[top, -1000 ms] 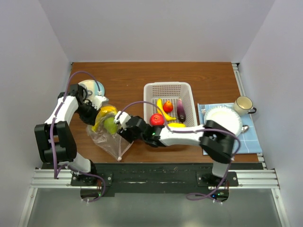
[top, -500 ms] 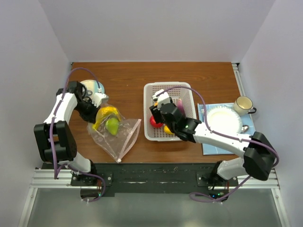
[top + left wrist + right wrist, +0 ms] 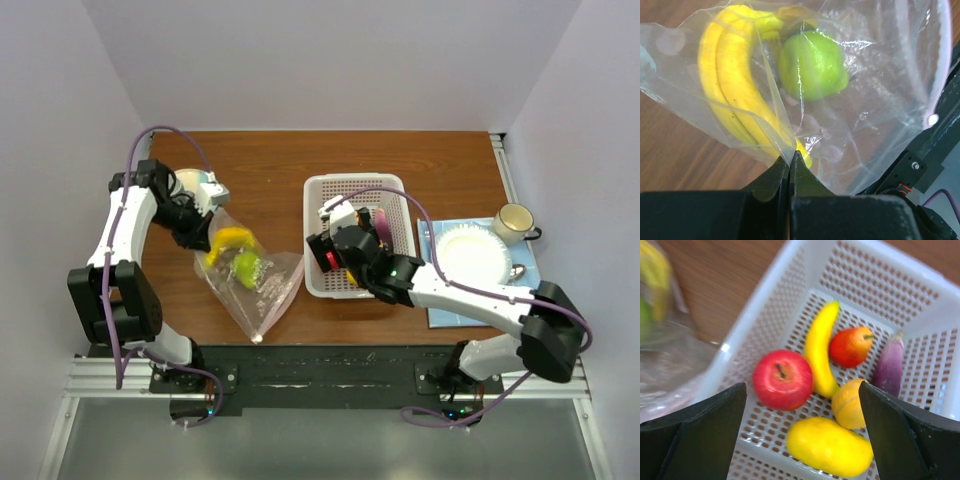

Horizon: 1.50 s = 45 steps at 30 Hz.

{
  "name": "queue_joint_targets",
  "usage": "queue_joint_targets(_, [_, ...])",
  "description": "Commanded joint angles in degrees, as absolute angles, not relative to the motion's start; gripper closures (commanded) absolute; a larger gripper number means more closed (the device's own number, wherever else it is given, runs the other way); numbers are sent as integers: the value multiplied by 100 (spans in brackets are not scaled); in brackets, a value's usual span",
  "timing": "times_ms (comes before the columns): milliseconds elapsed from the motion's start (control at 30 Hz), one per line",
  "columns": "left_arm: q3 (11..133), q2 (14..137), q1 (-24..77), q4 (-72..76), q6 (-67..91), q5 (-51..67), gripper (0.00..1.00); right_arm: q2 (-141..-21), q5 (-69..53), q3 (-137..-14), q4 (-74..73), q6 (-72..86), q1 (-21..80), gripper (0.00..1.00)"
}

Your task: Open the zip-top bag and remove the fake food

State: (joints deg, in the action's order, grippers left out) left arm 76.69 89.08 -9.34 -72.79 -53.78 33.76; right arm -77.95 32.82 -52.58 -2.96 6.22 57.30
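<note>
The clear zip-top bag (image 3: 262, 292) lies left of the basket with one corner lifted. My left gripper (image 3: 203, 228) is shut on that corner's plastic, seen up close in the left wrist view (image 3: 790, 156). Inside the bag are a yellow banana (image 3: 727, 75) and a green fruit (image 3: 812, 65). My right gripper (image 3: 335, 250) hangs open and empty over the basket's near-left corner (image 3: 801, 390). Below it lie a red apple (image 3: 782, 379), a banana (image 3: 820, 352), an orange-red fruit (image 3: 851, 346), a purple eggplant (image 3: 889, 362), an orange (image 3: 847, 402) and a yellow mango (image 3: 830, 445).
The white perforated basket (image 3: 318, 200) stands mid-table. To its right are a white plate (image 3: 472, 255) on a blue cloth (image 3: 530, 300) and a mug (image 3: 513, 222). A white and blue round object (image 3: 195, 183) sits behind my left gripper.
My right gripper has left the bag and moved right, now open above the basket. My left gripper has lifted the bag's corner; the bag has shifted slightly right.
</note>
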Motion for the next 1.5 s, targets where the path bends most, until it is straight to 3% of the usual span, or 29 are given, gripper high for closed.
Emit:
queue_joint_targets(0, [7148, 8780, -940, -6927, -5406, 3007, 100, -7646, 2813, -5396, 149, 194, 6309, 2])
queue_joint_targets(33, [7032, 8789, -949, -6804, -5344, 2901, 100, -7794, 2752, -5440, 132, 159, 6519, 5])
queue_joint_targets(100, [6708, 8806, -940, -6408, -5274, 2524, 100, -8015, 2602, -5554, 53, 167, 6661, 24])
queue_joint_targets(133, [6610, 8824, -949, -6294, -5247, 2392, 100, -8233, 2541, -5581, 44, 219, 6758, 34])
queue_joint_targets(167, [6514, 8842, -967, -6075, -5230, 2138, 100, -8322, 2453, -5616, 27, 255, 6794, 56])
queue_joint_targets(267, [6179, 8842, -1011, -5636, -5221, 1620, 100, -8594, 2268, -5599, 105, 369, 6943, 86])
queue_joint_targets(333, [5995, 8842, -1020, -5450, -5221, 1407, 100, -8744, 2172, -5599, 202, 369, 7013, 89])
queue_joint_targets(433, [5889, 8929, -1028, -5256, -5212, 1178, 100, -9017, 2048, -5669, 351, 343, 7075, 87])
queue_joint_targets(567, [5889, 9009, -1028, -5142, -5150, 1133, 100, -9342, 1514, -5879, 457, 246, 7145, 71])
queue_joint_targets(767, [5941, 9026, -1028, -5150, -5010, 1248, 100, -9790, 467, -6195, 422, 193, 7181, 61])
queue_joint_targets(1100, [5985, 9061, -1019, -5344, -4992, 1512, 100, -10968, 720, -6758, 1133, 317, 7181, 68])
queue_joint_targets(1200, [6020, 9053, -1011, -5405, -5027, 1503, 100, -11372, 949, -7136, 1274, 185, 7181, 51])
queue_joint_targets(1333, [6003, 9053, -1011, -5475, -5080, 1573, 100, -11654, 1230, -7627, 1468, 97, 7154, 18])
queue_joint_targets(1467, [5898, 9166, -993, -5484, -5115, 1617, 100, -11804, 1519, -7918, 1704, 35, 7146, 11])
